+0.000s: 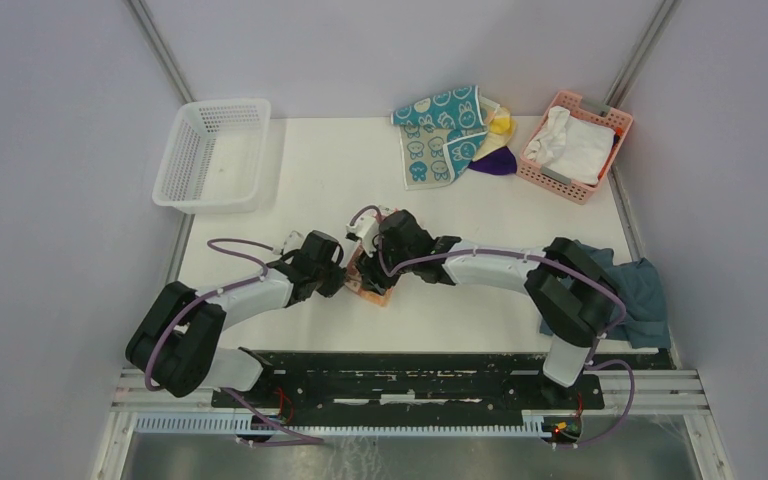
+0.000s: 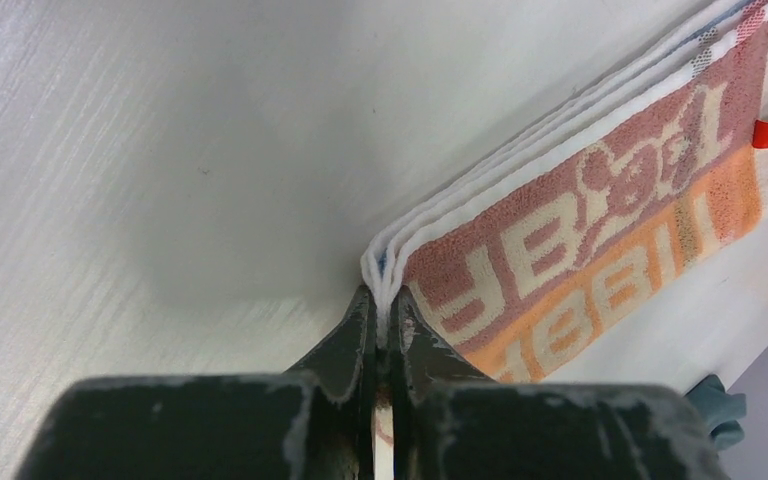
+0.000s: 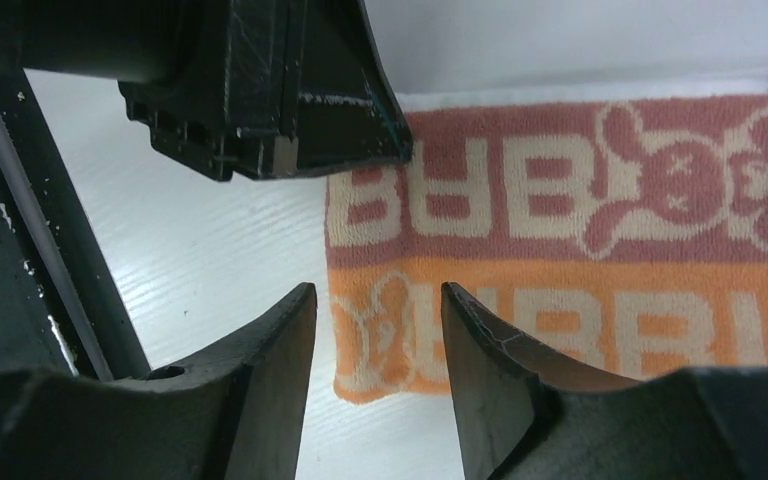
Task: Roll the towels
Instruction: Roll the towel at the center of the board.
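The left gripper (image 2: 381, 318) is clamped tight on a corner of the folded peach-orange towel (image 2: 600, 230), which lies flat in the middle of the white table (image 1: 300, 170); the right gripper (image 3: 378, 335) hangs just over its orange end, jaws apart, holding nothing.

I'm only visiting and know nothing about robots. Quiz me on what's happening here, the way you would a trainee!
1. True or false: the left end effector is pinching the peach-orange towel.
2. The right end effector is: A open, B shut on the towel, C out of view.
3. What colour is the basket holding the white cloth?
Key: 1 true; 2 A; 3 pink.
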